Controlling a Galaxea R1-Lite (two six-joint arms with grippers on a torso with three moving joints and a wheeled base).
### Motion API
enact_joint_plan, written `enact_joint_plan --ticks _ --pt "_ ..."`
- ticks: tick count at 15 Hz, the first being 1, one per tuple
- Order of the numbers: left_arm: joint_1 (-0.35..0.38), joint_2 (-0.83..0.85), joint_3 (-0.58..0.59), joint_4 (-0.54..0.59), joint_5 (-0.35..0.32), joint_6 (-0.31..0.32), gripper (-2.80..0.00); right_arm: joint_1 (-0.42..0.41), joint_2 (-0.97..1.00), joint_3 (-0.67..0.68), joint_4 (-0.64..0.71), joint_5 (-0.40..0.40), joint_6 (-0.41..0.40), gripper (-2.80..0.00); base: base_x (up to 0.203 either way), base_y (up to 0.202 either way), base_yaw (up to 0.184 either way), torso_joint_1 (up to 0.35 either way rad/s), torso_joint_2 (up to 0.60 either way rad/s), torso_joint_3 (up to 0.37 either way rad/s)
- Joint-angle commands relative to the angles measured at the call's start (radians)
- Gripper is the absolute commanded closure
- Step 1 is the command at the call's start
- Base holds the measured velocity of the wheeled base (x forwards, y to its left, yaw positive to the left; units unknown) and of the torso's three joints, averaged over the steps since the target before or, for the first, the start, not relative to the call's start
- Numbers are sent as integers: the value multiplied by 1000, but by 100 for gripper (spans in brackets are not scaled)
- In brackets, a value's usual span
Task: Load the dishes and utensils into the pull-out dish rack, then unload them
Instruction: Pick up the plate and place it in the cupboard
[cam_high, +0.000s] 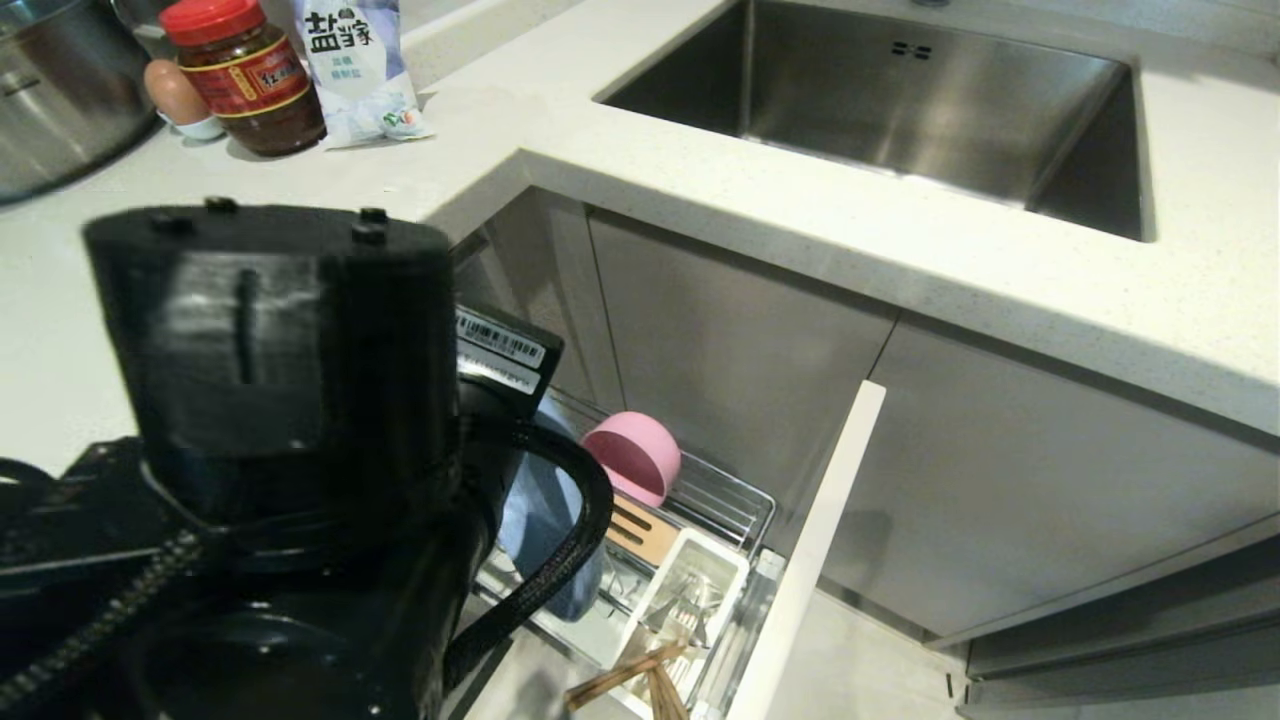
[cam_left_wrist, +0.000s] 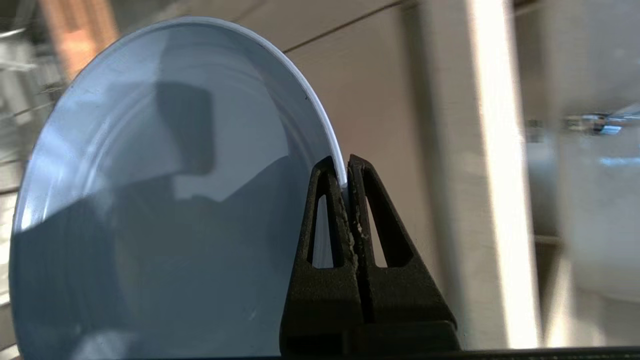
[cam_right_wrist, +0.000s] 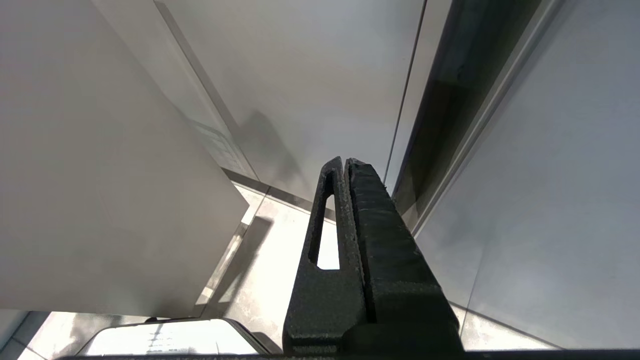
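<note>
My left gripper (cam_left_wrist: 345, 172) is clamped on the rim of the light-blue plate (cam_left_wrist: 150, 200); in the left wrist view both fingers pinch the thin white edge, and the plate stands on edge, its hollow face turned toward the camera. From the head view my left arm (cam_high: 270, 400) fills the lower left, and only a slice of the plate (cam_high: 535, 520) shows behind its cable, over the left part of the pull-out dish rack (cam_high: 730, 500). I cannot tell whether the plate touches the wires.

The pink bowl (cam_high: 635, 457) sits tipped on its side at the far end of the rack, just beside the slotted wooden strip (cam_high: 635, 530). The white cutlery caddy (cam_high: 700, 580) is nearer to me; silver utensils inside it are too blurred to tell apart. The wooden chopsticks (cam_high: 640, 675) poke out at its near end. The pale cabinet front (cam_high: 810, 550) stands along the rack's right side.

My right gripper (cam_right_wrist: 344, 161) hangs low by the cabinet doors with its fingers pressed together on nothing.

On the tabletop (cam_high: 800, 210) are a red-lidded jar (cam_high: 245, 75), an egg (cam_high: 175, 92), a salt bag (cam_high: 355, 65), a steel pot (cam_high: 60, 90) and the steel sink (cam_high: 900, 100).
</note>
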Motion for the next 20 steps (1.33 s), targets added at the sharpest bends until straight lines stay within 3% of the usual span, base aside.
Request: enact_joint_plan --ticks 1,4,9,14,20 --pt "5 14 10 76 9 -107 0 -1 -4 0 -1 0 0 0 0 0 0 0 0 0" --pt "67 17 29 85 -17 -169 0 -1 -4 0 -1 0 0 0 0 0 0 0 0 0" --pt "187 48 34 81 -131 -277 0 0 -4 0 -1 -1 0 0 0 0 0 0 0 0" --pt "284 82 45 11 -282 -317 0 -1 -4 0 -1 -1 0 0 0 0 0 0 0 0" --pt "311 116 40 -45 -304 -324 0 -1 -4 0 -1 -1 0 0 0 0 0 0 0 0"
